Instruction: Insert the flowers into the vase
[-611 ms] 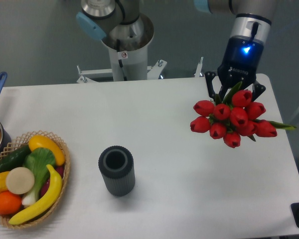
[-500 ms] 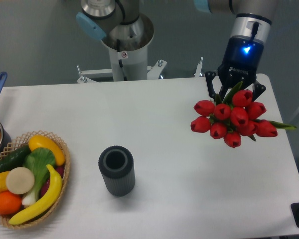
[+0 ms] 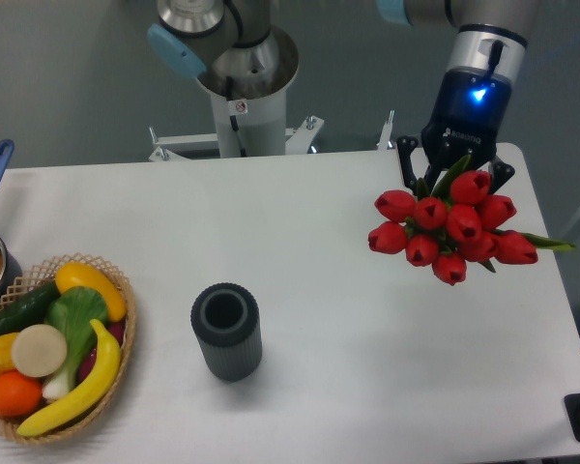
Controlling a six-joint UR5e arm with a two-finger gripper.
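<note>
1. Vase stands upright on the table, mouth open upward, toward seven o'clock, well apart from the gripper.
2. Tulip bunch hangs at three o'clock, buds toward the camera, stems hidden behind them.
3. Gripper behind the buds appears pinched on the stems.

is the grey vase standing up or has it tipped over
Standing up. The vase sits on its base on the table, its round mouth facing up and nothing in it. The flowers are off to the right.
</note>
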